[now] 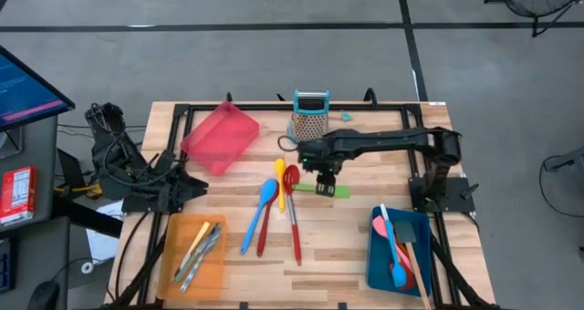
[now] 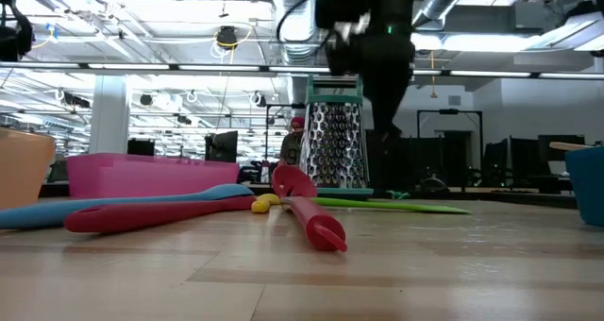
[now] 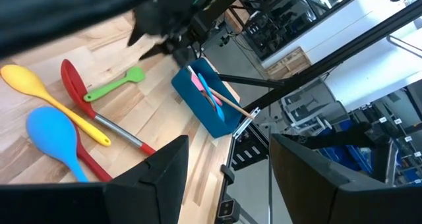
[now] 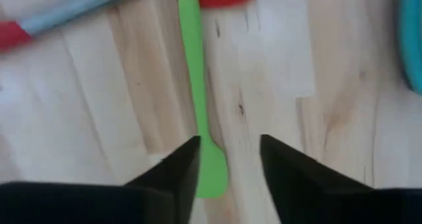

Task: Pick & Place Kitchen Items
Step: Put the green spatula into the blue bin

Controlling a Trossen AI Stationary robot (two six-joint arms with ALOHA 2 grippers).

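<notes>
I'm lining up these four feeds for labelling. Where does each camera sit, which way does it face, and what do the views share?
High: overhead, straight down; both arms, right gripper above the slim green spatula.
Low: table height, looking level past the metal box grater; one arm above.
Left wrist: across the wooden table to the blue tray; own fingers.
Right wrist: down; open fingers over the spatula.
Shared: all show the spatula.

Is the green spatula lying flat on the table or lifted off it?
Flat on the table: the green spatula lies on the bare wood, with the right tool open over its blade.
</notes>
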